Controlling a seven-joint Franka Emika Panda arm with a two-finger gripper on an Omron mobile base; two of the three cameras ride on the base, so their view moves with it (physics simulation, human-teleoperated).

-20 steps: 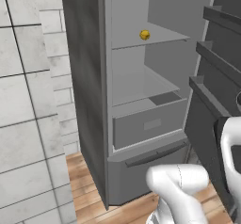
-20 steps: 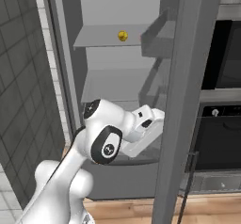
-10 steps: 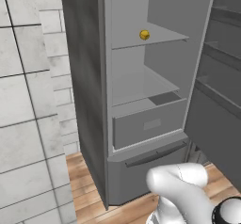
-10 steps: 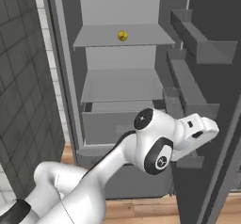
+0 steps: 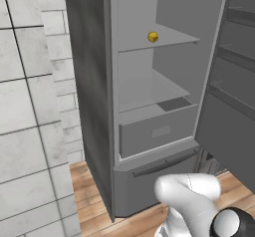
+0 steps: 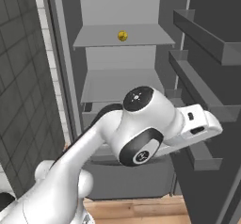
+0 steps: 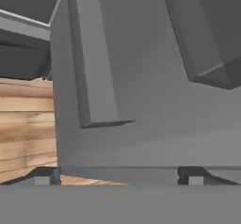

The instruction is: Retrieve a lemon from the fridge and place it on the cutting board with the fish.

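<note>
The fridge (image 5: 94,106) stands open, its door (image 6: 212,77) swung out to the right. The lemon (image 5: 153,37) is a small yellow ball lying on the upper shelf, also seen as the lemon (image 6: 122,36) from the right. My hand (image 6: 200,126) reaches low and right, well below the lemon, close to the door's inner side. In the hand view my gripper (image 7: 118,177) is open, its two dark fingertips (image 7: 42,176) far apart with nothing between them, facing the door's inner shelves (image 7: 94,68). The cutting board and the fish are out of view.
A grey drawer (image 5: 157,131) sits under the lower shelf, with a bottom compartment (image 5: 154,181) beneath. A light tiled wall (image 5: 30,106) is left of the fridge. Door shelves (image 6: 207,44) jut out on the right. Wooden floor (image 5: 139,221) lies in front.
The fridge door has swung wider open to the right. My arm has swung right with it, from in front of the drawer to the door's inner side. The lemon has not moved.
</note>
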